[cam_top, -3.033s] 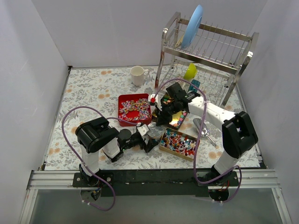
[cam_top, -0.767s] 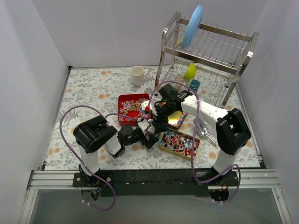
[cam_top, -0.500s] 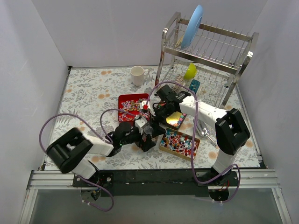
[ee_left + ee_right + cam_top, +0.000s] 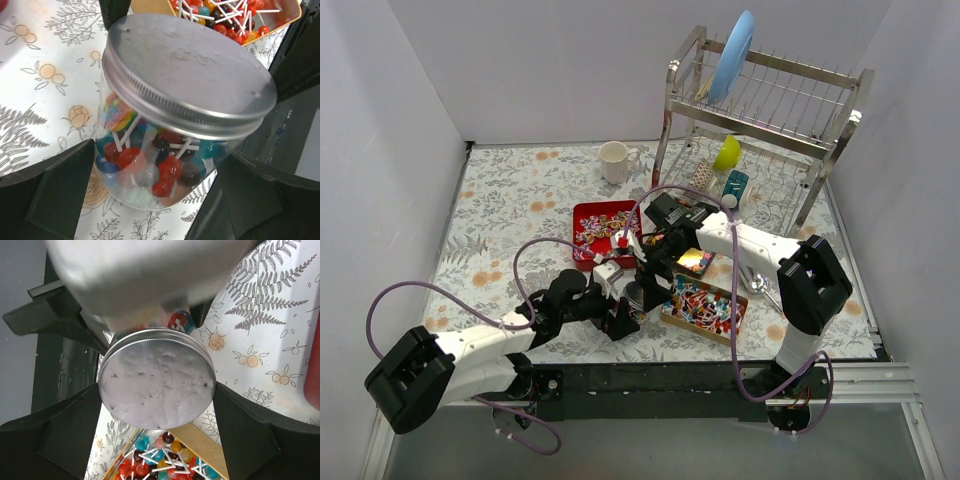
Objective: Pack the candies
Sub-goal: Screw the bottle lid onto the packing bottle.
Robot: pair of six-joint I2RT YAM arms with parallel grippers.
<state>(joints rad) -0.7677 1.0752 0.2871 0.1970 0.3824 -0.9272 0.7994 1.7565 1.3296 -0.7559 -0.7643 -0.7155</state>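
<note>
Left fingers (image 4: 60,192): open around the glass jar (image 4: 125,195), one finger on each side of the body below the lid. The arm reaches in from the near-left corner.
Right fingers (image 4: 67,440): one on each side of the lid's rim. They look closed on the lid, but the wrist view doesn't show the contact line cleanly.
Lid (image 4: 187,82): plain silver screw type, sitting on the jar mouth. The right wrist view sees it face-on.
Jar position: near centre of the table (image 4: 510,200), just left of the gold tray (image 4: 692,327) and in front of the red tray (image 4: 578,208). In the top view it is mostly hidden by both wrists.
Lollipops (image 4: 167,167): inside the jar in red, blue, dark and rainbow-swirl colours, white sticks crossing, filling the glass up to the neck.
Loose lollipops (image 4: 705,302): piled in the gold tray, sticks pointing every way.
Wrapped candies (image 4: 603,228): a multicoloured heap in the red tray, behind the jar.
Gold item (image 4: 696,262): shiny and flat, just behind the gold tray under the right forearm. Can't tell what it is.
Spoon (image 4: 757,280): on the table just right of the gold tray.
Dish rack (image 4: 770,110): far right of the table, with a blue plate (image 4: 733,55) upright on the top tier.
Mug (image 4: 613,160): white, at the far centre, well apart from both arms.
</note>
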